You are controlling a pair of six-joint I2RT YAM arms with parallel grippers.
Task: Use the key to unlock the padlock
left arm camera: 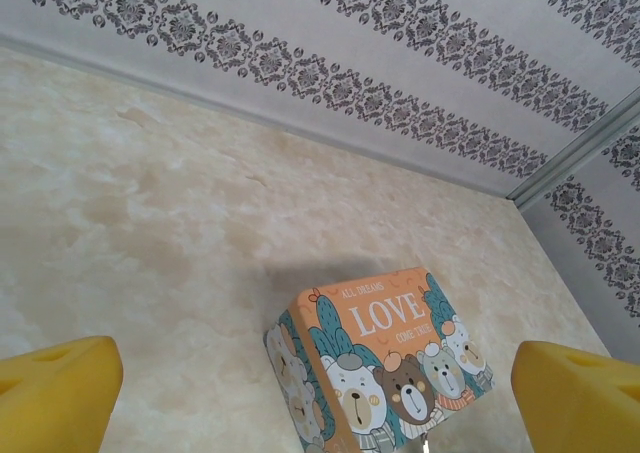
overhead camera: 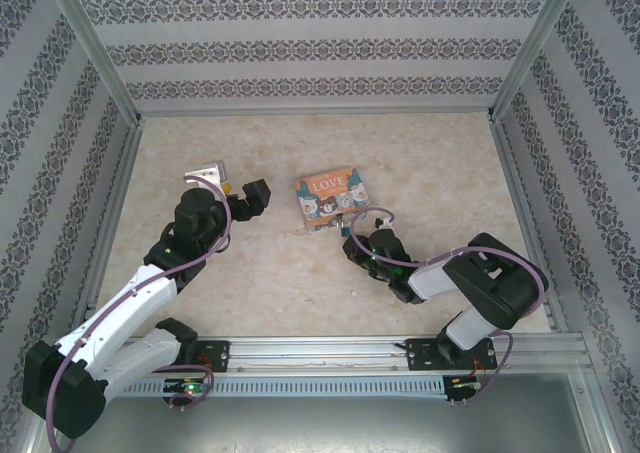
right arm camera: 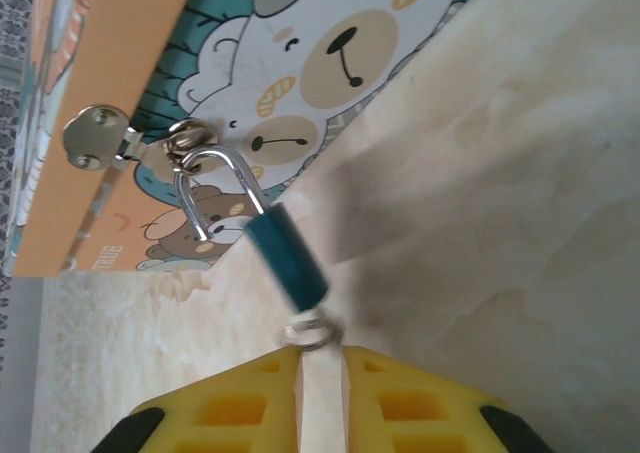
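The padlock (right arm camera: 288,258), hooked on the hasp (right arm camera: 95,138) of the tin (right arm camera: 100,73) on the desk (right arm camera: 500,173), points its long axis toward the right tool (right arm camera: 322,361), the nearer one, whose tips, almost together, sit just behind the key ring (right arm camera: 313,333), whether pinching it I cannot tell, while the left tool (overhead camera: 240,195) stands spread.
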